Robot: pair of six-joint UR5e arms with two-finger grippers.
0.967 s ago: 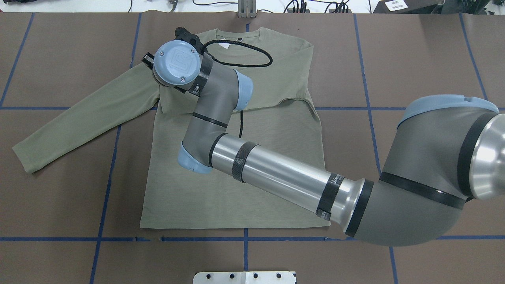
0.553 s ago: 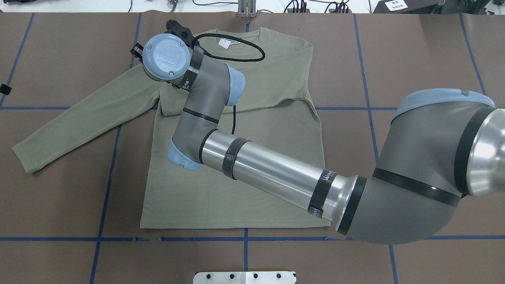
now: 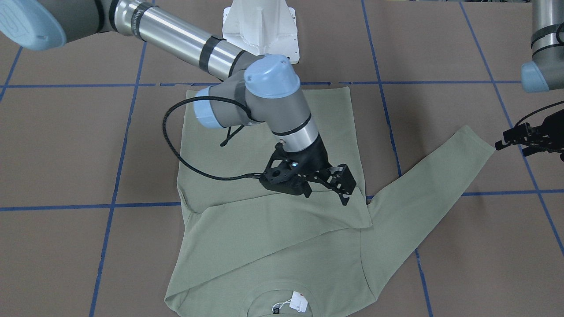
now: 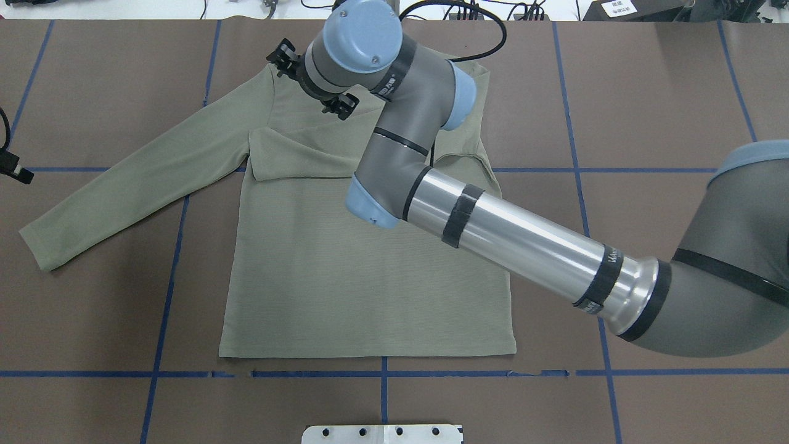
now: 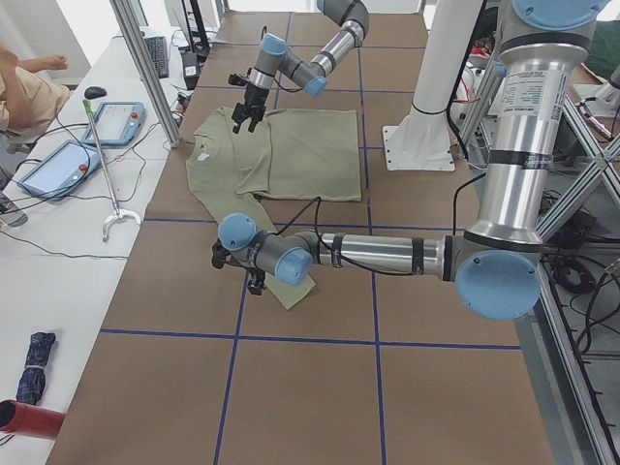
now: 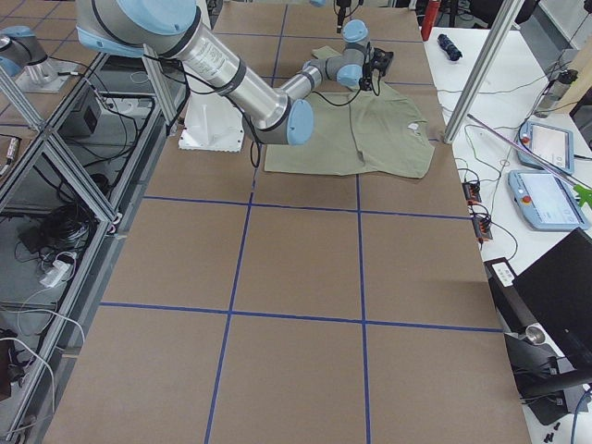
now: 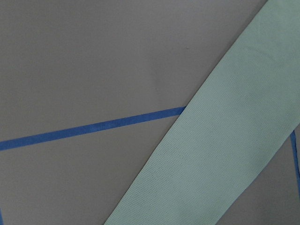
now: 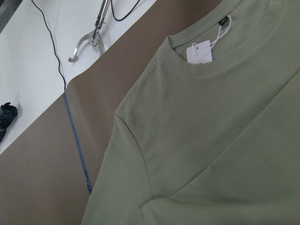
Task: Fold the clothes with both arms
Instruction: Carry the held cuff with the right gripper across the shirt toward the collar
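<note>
One right gripper (image 3: 326, 195), jaws spread and empty, has swung rightward above the shirt (image 3: 264, 246).

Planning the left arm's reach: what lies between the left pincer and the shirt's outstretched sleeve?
In the overhead view, only brown table cover crossed by a blue tape line separates the left pincer from the sleeve.

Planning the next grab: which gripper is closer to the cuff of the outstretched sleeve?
Left. The left gripper sits just beside the cuff; the right gripper is over the folded sleeve across the chest, far from it.
</note>
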